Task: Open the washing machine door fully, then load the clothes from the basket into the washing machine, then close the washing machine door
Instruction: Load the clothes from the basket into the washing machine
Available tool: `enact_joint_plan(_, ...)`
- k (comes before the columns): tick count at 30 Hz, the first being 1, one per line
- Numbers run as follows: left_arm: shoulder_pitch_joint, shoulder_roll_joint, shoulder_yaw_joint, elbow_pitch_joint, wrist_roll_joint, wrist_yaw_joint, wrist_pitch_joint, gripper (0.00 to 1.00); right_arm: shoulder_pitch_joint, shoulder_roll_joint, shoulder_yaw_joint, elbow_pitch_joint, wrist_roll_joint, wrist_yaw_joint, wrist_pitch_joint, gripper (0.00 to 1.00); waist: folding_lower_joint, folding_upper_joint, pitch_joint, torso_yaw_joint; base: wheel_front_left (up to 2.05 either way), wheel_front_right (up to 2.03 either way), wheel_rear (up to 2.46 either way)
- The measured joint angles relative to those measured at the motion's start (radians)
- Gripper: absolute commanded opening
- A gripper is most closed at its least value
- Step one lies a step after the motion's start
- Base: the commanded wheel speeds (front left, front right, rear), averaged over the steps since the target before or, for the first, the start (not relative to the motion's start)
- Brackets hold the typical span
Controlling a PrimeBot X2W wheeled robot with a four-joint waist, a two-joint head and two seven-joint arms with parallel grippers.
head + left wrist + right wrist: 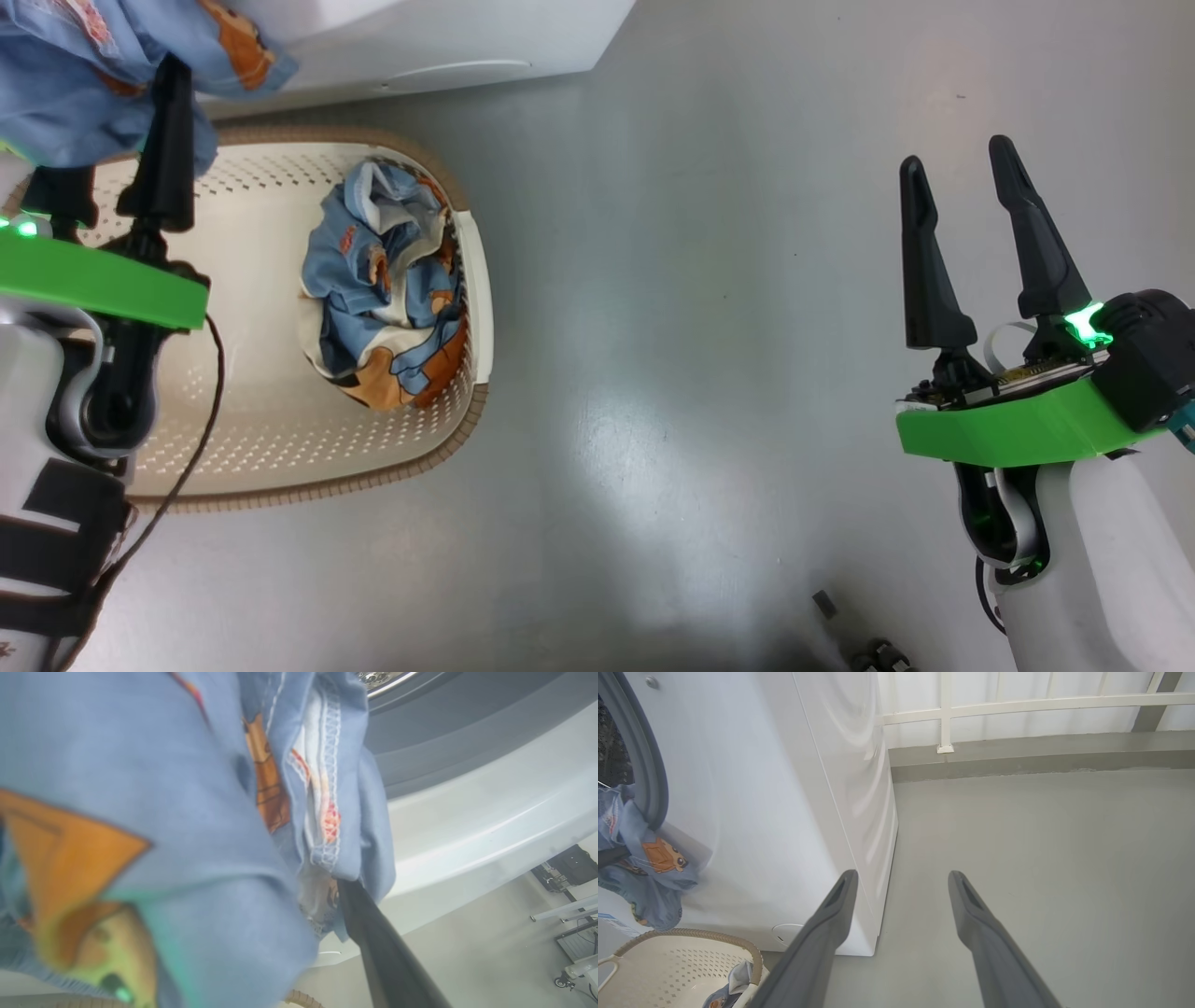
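Observation:
My left gripper (140, 107) is open at one light-blue printed garment (84, 84), lifted above the basket's far end and hanging before the washing machine (420, 37). In the left wrist view this garment (163, 812) covers most of the picture, one dark finger (378, 942) pokes out beneath it, and the grey door seal (467, 718) and steel drum edge (383, 676) lie just beyond. The second garment (383, 289) lies crumpled in the cream basket (471, 411). My right gripper (954, 159) hangs open over bare floor, far right. The door is out of view.
The right wrist view shows the machine's white side (859, 788), its round flap (787, 933), the garment (649, 868) at the opening and the basket's rim (691, 934). A white railing (945, 714) lines the far wall. Grey floor (700, 327) spreads between basket and right arm.

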Motion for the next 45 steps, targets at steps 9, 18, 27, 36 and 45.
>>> enact_joint_plan(9, -0.008, 0.002, 0.007, -0.019, 0.000, 0.000, 0.000, 0.00, -0.001, 0.000, 0.005, 0.000, 0.009, 0.000, 0.000, 1.00, 0.0000, 0.0000, -0.003, -0.011, 0.00, 0.00, 0.00)
enact_joint_plan(18, -0.008, 0.001, 0.037, -0.049, -0.008, 0.000, 0.000, 0.00, -0.001, 0.000, -0.004, -0.001, 0.011, 0.000, 0.000, 1.00, 0.0000, 0.0000, -0.015, -0.008, 0.00, 0.00, 0.00)
enact_joint_plan(27, 0.043, -0.013, 0.115, -0.125, 0.076, 0.000, 0.000, 0.00, -0.001, 0.000, -0.009, 0.001, 0.017, 0.000, 0.000, 1.00, 0.0000, 0.0000, -0.043, 0.024, 0.00, 0.00, 0.00)
enact_joint_plan(36, 0.019, 0.010, 0.165, -0.132, 0.171, 0.000, 0.000, 0.00, -0.001, 0.000, -0.005, 0.007, 0.020, 0.000, 0.000, 1.00, -0.0002, 0.0000, -0.069, 0.052, 0.00, 0.00, 0.00)
enact_joint_plan(45, -0.149, 0.043, 0.133, -0.058, 0.226, 0.000, 0.000, 0.00, -0.001, 0.000, 0.002, 0.012, 0.035, 0.000, 0.000, 1.00, -0.0001, 0.0000, -0.067, 0.038, 0.00, 0.00, 0.00)
